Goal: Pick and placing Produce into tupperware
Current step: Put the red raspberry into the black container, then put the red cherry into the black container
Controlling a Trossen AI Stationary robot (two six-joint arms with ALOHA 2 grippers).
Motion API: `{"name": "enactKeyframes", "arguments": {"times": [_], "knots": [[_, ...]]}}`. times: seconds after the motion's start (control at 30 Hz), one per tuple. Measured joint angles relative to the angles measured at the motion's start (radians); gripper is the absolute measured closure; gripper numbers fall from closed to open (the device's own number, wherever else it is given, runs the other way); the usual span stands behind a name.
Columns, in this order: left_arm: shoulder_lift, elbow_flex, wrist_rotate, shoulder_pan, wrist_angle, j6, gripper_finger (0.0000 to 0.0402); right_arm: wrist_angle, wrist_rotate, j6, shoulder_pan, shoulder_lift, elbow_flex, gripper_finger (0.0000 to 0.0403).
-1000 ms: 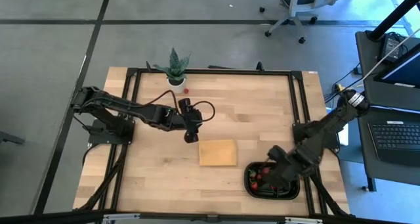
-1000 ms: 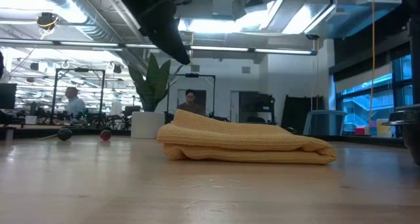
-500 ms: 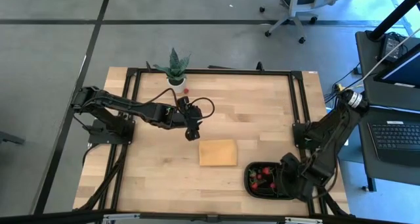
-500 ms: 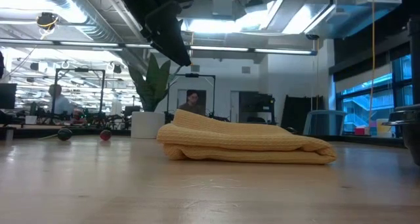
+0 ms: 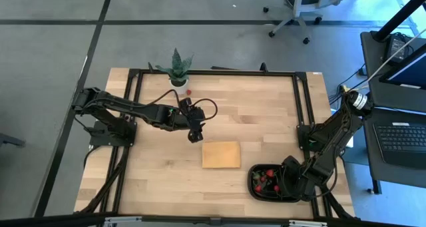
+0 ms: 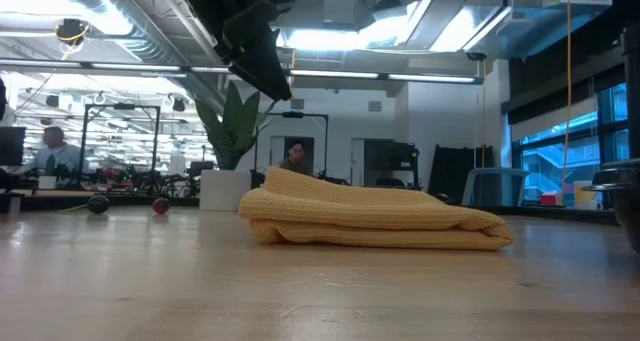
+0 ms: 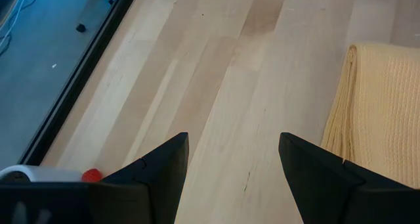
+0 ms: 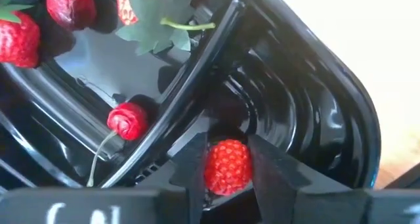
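Right gripper (image 8: 226, 168) clenching red strawberry (image 8: 228, 166) inside black tray (image 8: 315, 106); left gripper (image 7: 233, 168) hovering over table (image 7: 216, 86), jaws released, beside tan pad (image 7: 377, 112).

One black tray (image 5: 256, 190), one tan cloth (image 5: 221, 154), one potted plant (image 5: 178, 70), two grippers.

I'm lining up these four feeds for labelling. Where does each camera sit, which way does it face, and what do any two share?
High: overhead, straight down; both arms, black tray.
Low: table height, level across; yellow cloth, an arm above.
Left wrist: on the left arm, past the open left gripper; wood, yellow cloth.
Right wrist: on the right arm, into the tray; right gripper holds a strawberry.
Shared: high, low and left wrist show the cloth.
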Motion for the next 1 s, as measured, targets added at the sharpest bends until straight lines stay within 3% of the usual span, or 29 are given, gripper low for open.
{"name": "enactKeyframes", "arguments": {"times": [0.53, 0.77, 0.87, 1.0], "knots": [[0.0, 0.0, 0.0, 0.0, 0.0, 0.004, 0.0171, -0.001, -0.002, -0.004, -0.001, 0.0, -0.002, 0.0227], [-0.006, 0.0, 0.034, 0.0, -0.023, 0.001, 0.0171, -0.041, -0.065, -0.013, -0.039, -0.05, 0.067, 0.0184], [-0.018, 0.0, 0.072, -0.001, -0.046, -0.001, 0.0171, -0.144, 0.021, -0.073, -0.058, -0.078, 0.133, 0.0179], [-0.028, -0.001, 0.08, 0.0, -0.072, -0.005, 0.0171, -0.294, 0.254, -0.202, -0.099, -0.109, 0.194, 0.0178]]}}
